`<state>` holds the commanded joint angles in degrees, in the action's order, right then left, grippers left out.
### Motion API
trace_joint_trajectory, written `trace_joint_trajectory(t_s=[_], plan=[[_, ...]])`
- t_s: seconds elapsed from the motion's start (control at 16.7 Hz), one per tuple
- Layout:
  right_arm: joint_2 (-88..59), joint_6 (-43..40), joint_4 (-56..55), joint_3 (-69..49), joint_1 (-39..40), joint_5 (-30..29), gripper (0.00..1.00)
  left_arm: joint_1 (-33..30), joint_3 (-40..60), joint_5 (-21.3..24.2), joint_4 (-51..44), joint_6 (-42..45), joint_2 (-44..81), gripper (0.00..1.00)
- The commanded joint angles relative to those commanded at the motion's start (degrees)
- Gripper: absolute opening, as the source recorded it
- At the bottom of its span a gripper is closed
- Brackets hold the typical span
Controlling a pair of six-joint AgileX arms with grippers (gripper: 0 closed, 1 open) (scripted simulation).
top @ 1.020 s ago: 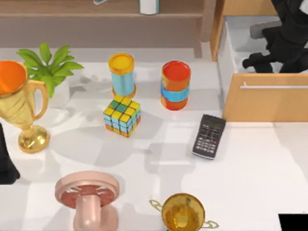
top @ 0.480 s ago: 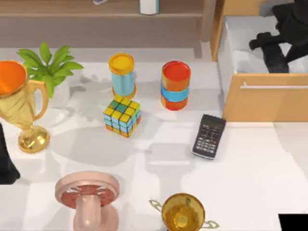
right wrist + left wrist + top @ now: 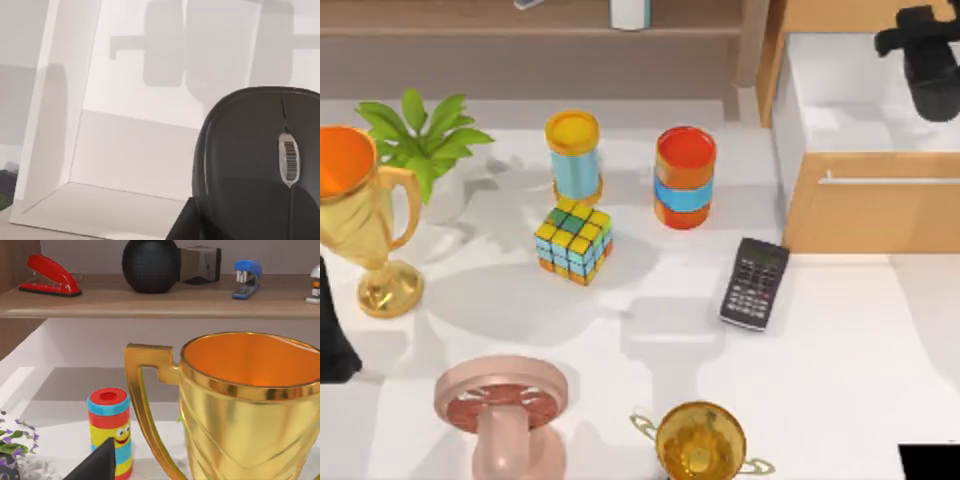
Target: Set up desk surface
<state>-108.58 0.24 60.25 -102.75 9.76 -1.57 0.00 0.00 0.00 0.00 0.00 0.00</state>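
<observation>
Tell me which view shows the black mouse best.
The right wrist view: the black mouse sits close to the lens, its scroll wheel plain, above the white drawer interior. In the top view a dark shape at the right pincer over the open drawer may be it; I cannot tell. The left wrist view faces the gold trophy instead.

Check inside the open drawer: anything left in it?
The open drawer shows bare white floor. The right gripper hangs over its far right corner, holding a black computer mouse, and the patch of floor beneath them is covered.
</observation>
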Motion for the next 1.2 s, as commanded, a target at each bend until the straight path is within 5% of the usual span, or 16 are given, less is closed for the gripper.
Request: trace_joint_trajectory(t_s=[1.2], plan=[[47.5,18.5,-5.3,69.0,11.2,-0.8,0.00,0.0,0.0,0.0,0.0,0.0,0.0,1.00]])
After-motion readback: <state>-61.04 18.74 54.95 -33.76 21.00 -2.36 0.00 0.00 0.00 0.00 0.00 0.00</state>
